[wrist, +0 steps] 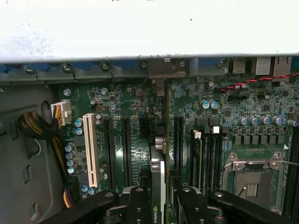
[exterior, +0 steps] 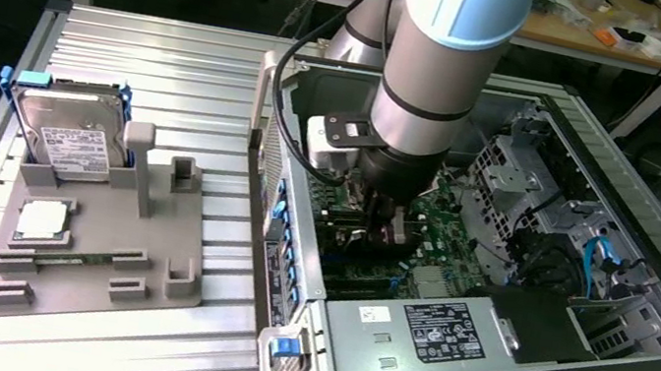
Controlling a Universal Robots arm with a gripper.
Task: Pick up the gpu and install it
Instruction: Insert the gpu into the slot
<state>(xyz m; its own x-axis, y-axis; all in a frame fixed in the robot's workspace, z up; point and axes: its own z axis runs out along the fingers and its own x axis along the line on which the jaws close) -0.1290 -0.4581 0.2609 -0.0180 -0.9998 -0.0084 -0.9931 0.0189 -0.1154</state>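
My gripper (exterior: 386, 222) reaches down into the open computer case (exterior: 660, 332), over the green motherboard (exterior: 439, 218). It is shut on the gpu (wrist: 159, 179), a thin dark card seen edge-on between the black fingers (wrist: 139, 201). The card stands upright along a black expansion slot, and its silver bracket (wrist: 164, 70) meets the case's rear wall. In the exterior view the gpu (exterior: 366, 234) is mostly hidden behind the wrist. I cannot tell whether its edge sits in the slot or just above it.
A silver hard drive (exterior: 72, 140) and a square CPU chip (exterior: 42, 220) rest on a grey fixture (exterior: 159, 263) at the exterior view's left. Inside the case are a white slot (wrist: 89, 149), yellow-black cables (wrist: 37, 128), the CPU socket (wrist: 254, 179) and the power supply (exterior: 414, 333).
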